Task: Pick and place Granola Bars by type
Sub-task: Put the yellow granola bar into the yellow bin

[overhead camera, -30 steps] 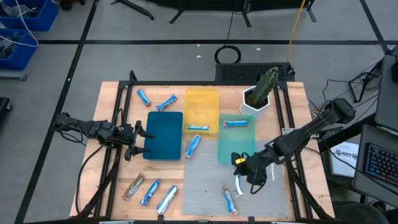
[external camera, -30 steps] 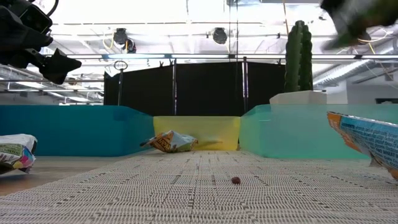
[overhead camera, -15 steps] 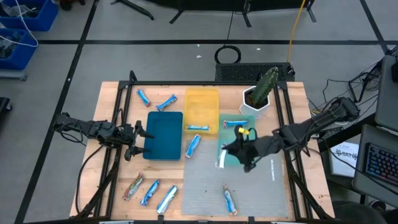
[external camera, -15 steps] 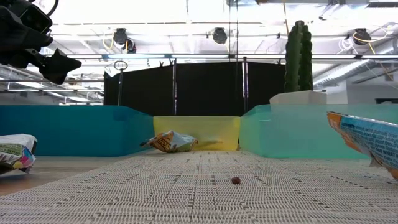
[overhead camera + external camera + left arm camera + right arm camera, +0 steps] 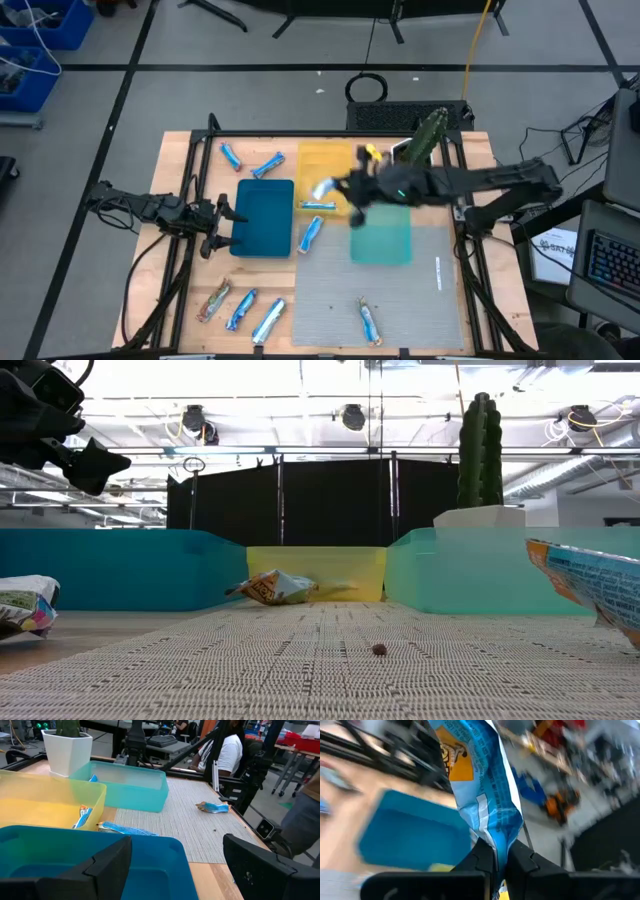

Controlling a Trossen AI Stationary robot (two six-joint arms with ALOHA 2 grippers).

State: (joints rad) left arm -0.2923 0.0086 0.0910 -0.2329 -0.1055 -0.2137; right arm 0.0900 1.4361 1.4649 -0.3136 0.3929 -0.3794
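Right end effector [image 5: 335,189] grips granola bar [image 5: 481,795]

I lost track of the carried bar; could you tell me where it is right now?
In the high view, the granola bar hangs pinched in the right gripper, above the yellow tray, just right of the blue tray.

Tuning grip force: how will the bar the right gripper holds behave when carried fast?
The bar is pinched at one end by the right gripper, its wrapper creased there, so it probably flexes and swings. It looks light and thin, unlikely to pull free. The glossy film may be slippery, so a firm pinch seems wise.
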